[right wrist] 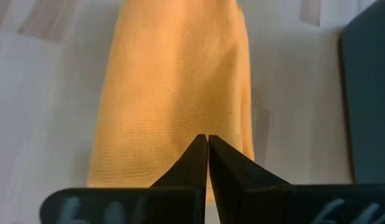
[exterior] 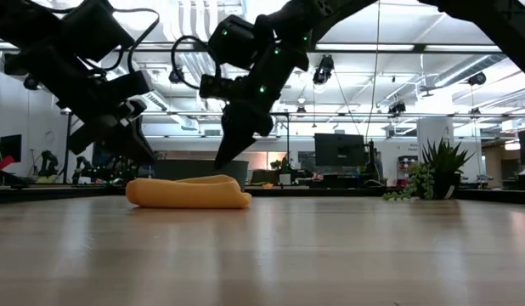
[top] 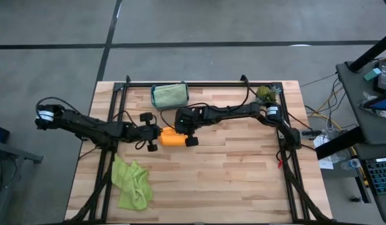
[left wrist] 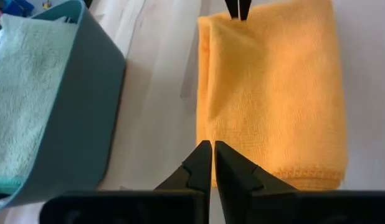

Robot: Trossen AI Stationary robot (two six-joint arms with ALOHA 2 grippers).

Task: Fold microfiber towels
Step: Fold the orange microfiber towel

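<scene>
I am looking down on a wooden table (top: pixel 230 175) with both arms reaching toward its middle. The orange towel (top: pixel 171 137) lies there, folded into a thick oblong pad, flat on the wood.

My left gripper (top: pixel 157 135) sits at the towel's left end, and my right gripper (top: pixel 190 139) sits at its right end. So the towel lies between the two, each gripper just at one short edge. Both pairs of fingers are pressed together with no cloth between them. In the left wrist view the left gripper (left wrist: pixel 212 163) points straight along the towel (left wrist: pixel 273 93), and the far tip of the other arm's closed fingers shows at the opposite edge.

The towel's long axis runs left to right across the table, in line with both arms. From table height the towel (exterior: pixel 189 192) looks like a low roll, its rounded fold facing the camera, both grippers raised slightly above it.

I judge this towel's fold nearly or fully done. Neither arm is clearly nearer; both are about equally close.

A teal bin (top: pixel 170 95) stands just behind the towel, holding a sage towel (top: pixel 168 94). A lime towel (top: pixel 132 184) lies crumpled near the front left corner, well apart, on the left arm's side.
</scene>
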